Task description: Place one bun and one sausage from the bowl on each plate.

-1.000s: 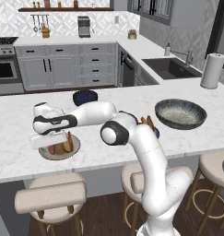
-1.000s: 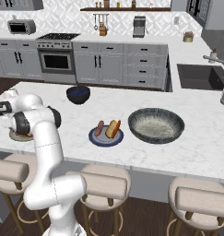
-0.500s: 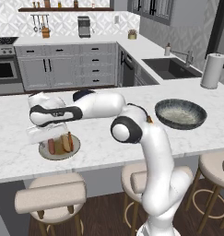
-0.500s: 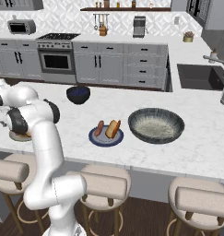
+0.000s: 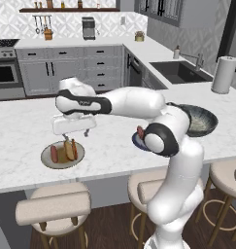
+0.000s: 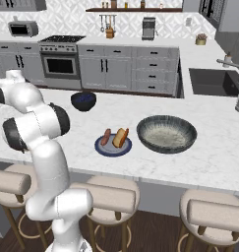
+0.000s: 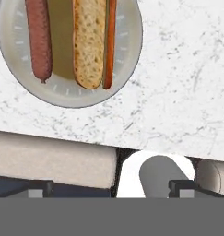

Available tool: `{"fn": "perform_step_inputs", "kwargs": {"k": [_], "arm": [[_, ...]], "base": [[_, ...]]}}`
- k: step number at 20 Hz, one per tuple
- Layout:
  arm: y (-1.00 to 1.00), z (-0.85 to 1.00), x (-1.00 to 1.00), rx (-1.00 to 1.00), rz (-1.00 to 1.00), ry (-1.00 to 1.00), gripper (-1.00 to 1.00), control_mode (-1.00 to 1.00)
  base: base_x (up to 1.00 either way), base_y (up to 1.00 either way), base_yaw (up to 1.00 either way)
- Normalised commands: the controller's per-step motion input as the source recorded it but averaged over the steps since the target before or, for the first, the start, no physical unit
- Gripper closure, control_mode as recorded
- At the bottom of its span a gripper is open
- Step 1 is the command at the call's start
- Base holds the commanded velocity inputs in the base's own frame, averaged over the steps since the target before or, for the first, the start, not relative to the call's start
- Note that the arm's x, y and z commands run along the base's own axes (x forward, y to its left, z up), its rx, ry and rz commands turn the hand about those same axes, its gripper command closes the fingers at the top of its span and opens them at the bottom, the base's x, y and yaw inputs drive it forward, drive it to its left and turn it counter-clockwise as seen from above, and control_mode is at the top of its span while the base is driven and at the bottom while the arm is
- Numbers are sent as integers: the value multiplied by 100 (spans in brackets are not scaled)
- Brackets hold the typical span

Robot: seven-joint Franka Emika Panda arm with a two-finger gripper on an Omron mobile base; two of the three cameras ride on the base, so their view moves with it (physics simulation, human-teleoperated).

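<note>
On the counter (image 6: 214, 162), a bun (image 5: 68, 151) and sausage (image 5: 54, 153) are lying on the left plate (image 5: 47, 160); another pair is sitting on the plate (image 6: 102, 148) left of the bowl (image 6: 166, 134).

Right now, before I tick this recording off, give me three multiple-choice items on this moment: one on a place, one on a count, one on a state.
1. Where does the beige plate lie?
A. in the sink
B. on the counter near the stools
C. on the stove

2. How many sausages lie on the blue plate?
A. one
B. three
C. none

3. How do the jaws of the gripper stand?
A. shut on a bun
B. shut on a sausage
C. open and empty

Key: 1 B, it lies at the counter's near edge above a stool; 2 A, one sausage lies beside one bun; 3 C, the jaws stand apart above the beige plate, nothing between them.
</note>
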Motion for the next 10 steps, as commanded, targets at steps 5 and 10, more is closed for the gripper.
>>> {"fn": "perform_step_inputs", "kwargs": {"k": [5,10], "arm": [[-100,50,-80,14,0,-2,-100,-100],[-100,51,-79,13,0,-1,-100,-100]], "base": [[0,0,0],[0,0,0]]}}
